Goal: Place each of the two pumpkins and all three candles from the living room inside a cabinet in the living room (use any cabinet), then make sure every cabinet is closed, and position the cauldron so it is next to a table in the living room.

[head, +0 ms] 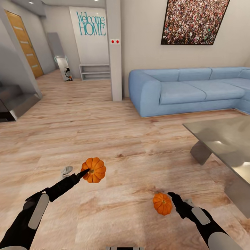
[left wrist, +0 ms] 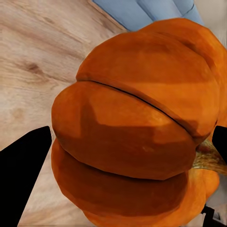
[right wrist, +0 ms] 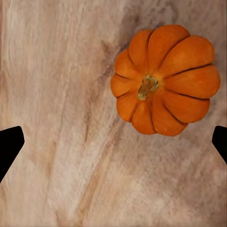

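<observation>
Left gripper (head: 84, 172), lower left of the head view: black fingers spread wide around a small, ribbed bright-orange pumpkin (head: 93, 169). In the left wrist view that pumpkin (left wrist: 137, 127) sits between the two finger tips, both close against its flanks — it looks clamped and lifted off the floor, though contact on the far side is hard to confirm.

Right gripper (head: 173, 198), lower right of the head view: jaws wide apart, nothing between them. The second ribbed orange pumpkin (head: 162, 203) lies on the floor just beside its tips. The right wrist view looks straight down on this pumpkin (right wrist: 165, 80), stem up, in the upper right of that frame and off the line between the fingers.

Progress, judged from this moment: early. One pumpkin is in hand, the other is not yet grasped; no candle, cabinet or cauldron can be seen here, so all stowing, closing and the cauldron placement appear to remain.

Surroundings: light wood plank floor (head: 104, 114) all round. The low grey glass-topped counter (head: 225, 139) stands at the right edge; behind it the blue corner sofa (head: 187, 90) fills the upper right. A pale column (head: 114, 52) rises at upper centre, with a "Welcome HOME" wall panel (head: 91, 24) and open shelf behind.

Obstructions: none on the floor near the pumpkins — the glass counter's corner is the nearest thing to the right arm.
</observation>
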### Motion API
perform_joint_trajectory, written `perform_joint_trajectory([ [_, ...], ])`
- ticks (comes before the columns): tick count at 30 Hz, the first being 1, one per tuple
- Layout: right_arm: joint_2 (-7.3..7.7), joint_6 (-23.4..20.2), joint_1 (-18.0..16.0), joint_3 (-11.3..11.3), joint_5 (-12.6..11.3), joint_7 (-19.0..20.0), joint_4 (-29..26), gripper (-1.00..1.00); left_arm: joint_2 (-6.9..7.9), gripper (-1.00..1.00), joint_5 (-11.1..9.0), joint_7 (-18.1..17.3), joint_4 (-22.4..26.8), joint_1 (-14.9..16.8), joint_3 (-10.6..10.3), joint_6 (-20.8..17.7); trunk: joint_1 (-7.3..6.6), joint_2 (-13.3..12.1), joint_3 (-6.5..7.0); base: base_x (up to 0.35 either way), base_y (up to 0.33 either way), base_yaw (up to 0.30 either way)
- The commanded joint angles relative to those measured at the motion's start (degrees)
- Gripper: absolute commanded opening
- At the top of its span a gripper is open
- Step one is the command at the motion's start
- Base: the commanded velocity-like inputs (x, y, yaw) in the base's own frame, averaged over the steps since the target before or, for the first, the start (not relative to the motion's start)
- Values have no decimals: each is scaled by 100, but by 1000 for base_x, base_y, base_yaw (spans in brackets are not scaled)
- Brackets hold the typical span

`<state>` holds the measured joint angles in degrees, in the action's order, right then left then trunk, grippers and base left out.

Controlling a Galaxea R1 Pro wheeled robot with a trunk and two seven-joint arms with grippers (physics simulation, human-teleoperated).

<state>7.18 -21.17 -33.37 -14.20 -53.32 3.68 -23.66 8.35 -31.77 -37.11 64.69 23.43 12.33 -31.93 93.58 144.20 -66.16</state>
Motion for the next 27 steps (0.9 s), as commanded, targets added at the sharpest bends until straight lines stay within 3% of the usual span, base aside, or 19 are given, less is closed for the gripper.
perform_joint_trajectory([
  [1, -4, -36, -3, -39, -6, 15, -1, 100, -1, -100, -48, 3, 2, 3, 6, -43, 1, 4, -27, 2, 0, 0],
  [10, 9, -36, -16, -47, -16, 11, 2, 100, 7, -100, -48, -7, 10, 3, 6, -46, 24, 16, -227, 0, 0, 0],
  [15, 47, -37, -26, -55, -20, 5, 2, 100, 21, -100, -55, -32, 22, -3, 6, -61, 24, 16, -227, 0, 0, 0],
  [20, 55, -27, -74, -252, -13, -38, 9, 100, 29, -100, -57, -68, 32, -5, 6, -71, 37, 22, -337, 0, 0, 0],
  [27, 65, 4, -121, -323, -12, -75, 3, 100, 26, -100, -57, -149, 110, -6, -9, -75, 55, 32, -492, 0, 0, 0],
])
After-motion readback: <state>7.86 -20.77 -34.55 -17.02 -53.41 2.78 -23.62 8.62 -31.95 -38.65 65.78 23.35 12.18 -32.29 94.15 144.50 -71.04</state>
